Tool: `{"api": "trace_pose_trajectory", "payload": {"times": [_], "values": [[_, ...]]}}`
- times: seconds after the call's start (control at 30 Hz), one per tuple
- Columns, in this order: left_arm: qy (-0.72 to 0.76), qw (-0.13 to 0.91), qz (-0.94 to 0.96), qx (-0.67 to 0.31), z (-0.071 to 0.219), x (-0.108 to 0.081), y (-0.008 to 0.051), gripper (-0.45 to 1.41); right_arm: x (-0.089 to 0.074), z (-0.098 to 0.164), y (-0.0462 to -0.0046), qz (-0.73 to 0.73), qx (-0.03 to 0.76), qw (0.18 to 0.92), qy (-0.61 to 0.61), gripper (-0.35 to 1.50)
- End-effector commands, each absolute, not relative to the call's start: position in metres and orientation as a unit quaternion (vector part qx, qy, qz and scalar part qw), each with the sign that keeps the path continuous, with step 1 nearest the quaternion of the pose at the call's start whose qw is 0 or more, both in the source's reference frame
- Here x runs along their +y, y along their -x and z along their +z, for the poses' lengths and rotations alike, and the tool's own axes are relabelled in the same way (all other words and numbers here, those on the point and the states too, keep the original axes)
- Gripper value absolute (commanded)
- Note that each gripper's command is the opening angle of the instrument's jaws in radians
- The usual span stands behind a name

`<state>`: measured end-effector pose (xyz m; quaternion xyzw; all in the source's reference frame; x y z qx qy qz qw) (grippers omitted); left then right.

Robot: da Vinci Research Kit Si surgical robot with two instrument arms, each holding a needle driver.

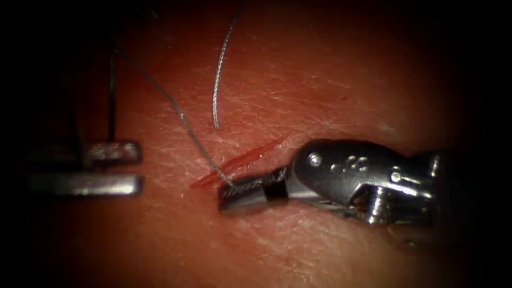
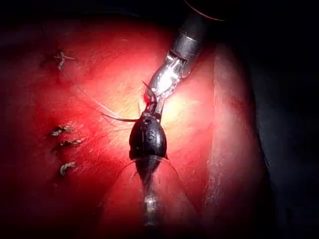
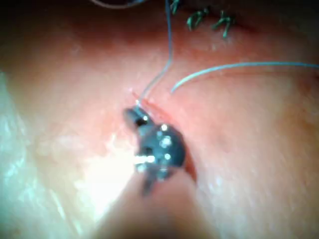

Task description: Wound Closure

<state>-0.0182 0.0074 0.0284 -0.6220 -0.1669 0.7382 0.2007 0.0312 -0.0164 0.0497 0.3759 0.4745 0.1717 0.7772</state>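
Your right tool [image 1: 242, 194] lies low on the tissue [image 1: 330, 80] at the cut [image 1: 240, 160], jaws pinching the thread [image 1: 184, 120] where it meets the cut. Your left tool [image 1: 114, 168] sits well left, holding the curved needle. The thread goes into the skin above the cut.
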Motion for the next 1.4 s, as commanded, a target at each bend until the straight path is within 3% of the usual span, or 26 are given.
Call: {"api": "trace_pose_trajectory", "payload": {"times": [0.03,1.07,1.4], "values": [[0.622,0.201,0.738,-0.168,0.029,0.007,0.0188,-0.45,-0.017,0.050,-0.0318,0.178,0.476,0.778,-0.369,-0.35],[0.624,0.199,0.737,-0.166,0.029,0.006,0.0197,-0.45,-0.018,0.044,-0.0289,0.126,0.458,0.788,-0.392,-0.35],[0.630,0.188,0.733,-0.172,0.029,0.006,0.0208,-0.45,-0.020,0.038,-0.0249,0.088,0.465,0.770,-0.427,-0.35]]}}
